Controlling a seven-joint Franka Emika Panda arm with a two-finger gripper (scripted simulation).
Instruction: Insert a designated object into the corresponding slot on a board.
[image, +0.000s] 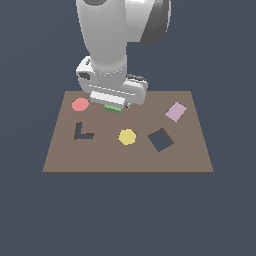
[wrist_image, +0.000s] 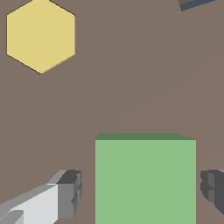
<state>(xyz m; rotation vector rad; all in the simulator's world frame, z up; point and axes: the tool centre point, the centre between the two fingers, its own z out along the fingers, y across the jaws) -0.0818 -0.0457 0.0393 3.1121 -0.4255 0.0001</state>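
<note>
Brown board (image: 190, 155) | green block (wrist_image: 145, 181) between fingers (wrist_image: 68, 194) | gripper (wrist_image: 142, 192) apart, seemingly not touching it

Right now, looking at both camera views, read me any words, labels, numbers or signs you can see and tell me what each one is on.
None: no text, number, label or sign shows in either view.
The brown board, green block, yellow hexagon, red disc, lilac square, diamond-shaped slot and L-shaped cutout are all plain.
The arm and pincer carry no readable marking.
</note>
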